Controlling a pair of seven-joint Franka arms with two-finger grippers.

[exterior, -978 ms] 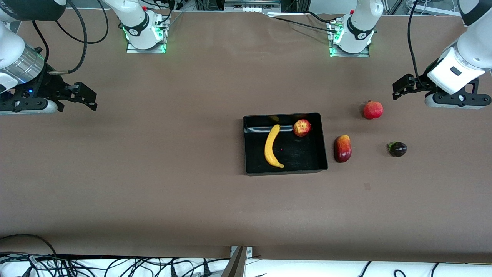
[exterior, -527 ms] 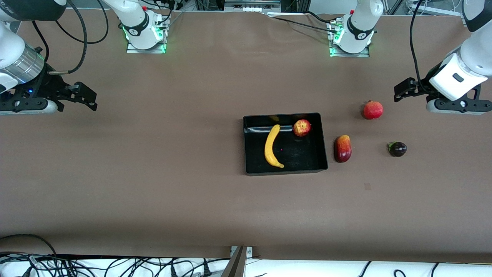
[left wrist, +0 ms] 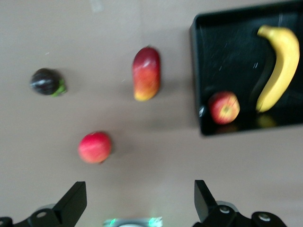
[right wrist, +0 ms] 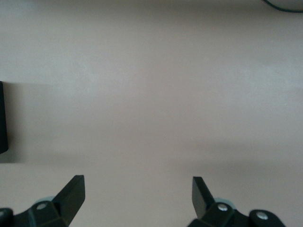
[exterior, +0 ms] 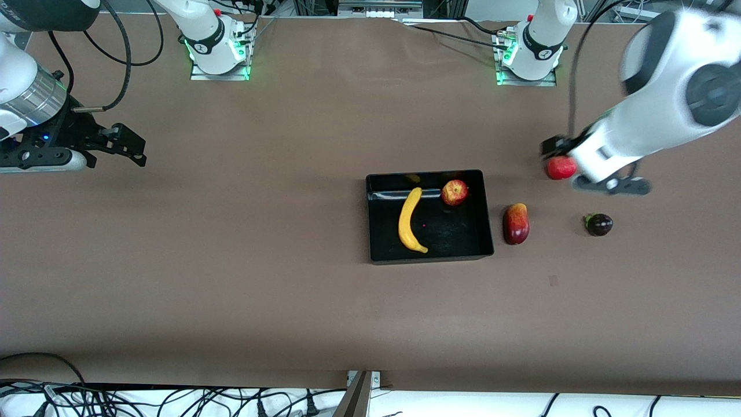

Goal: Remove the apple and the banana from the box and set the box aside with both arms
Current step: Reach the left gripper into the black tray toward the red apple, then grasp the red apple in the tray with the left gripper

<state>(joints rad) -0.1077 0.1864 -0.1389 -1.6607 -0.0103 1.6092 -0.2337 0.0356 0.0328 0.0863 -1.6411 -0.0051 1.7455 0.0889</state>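
Views: the front view is showing both arms, the whole table point(exterior: 231, 278) and every fruit; the left wrist view is looking down on the box and five loose and boxed fruits between its own two fingers; the right wrist view is showing bare table and only a sliver of the box's edge.
Count: two arms, one box, five fruits — one banana, one apple, one mango, one pomegranate, one small dark fruit.
Box point(exterior: 485, 231): a shallow glossy black tray with low walls, sitting near the table's middle, toward the left arm's end.
Banana point(exterior: 410, 220): long, curved, yellow, lying inside the box.
Apple point(exterior: 455, 192): small, round, red with yellow patches, sitting in the box beside the banana's tip, close to a corner.
Mango point(exterior: 516, 223): lying on the table just beside the box.
Pomegranate point(exterior: 560, 168): sitting farther from the front camera than the mango.
Dark fruit point(exterior: 598, 224): lying apart, toward the left arm's end.
Left gripper point(left wrist: 140, 202): hanging over the pomegranate, fingers spread wide, holding nothing.
Right gripper point(right wrist: 138, 198): waiting over bare table at the right arm's end, fingers spread wide, holding nothing.
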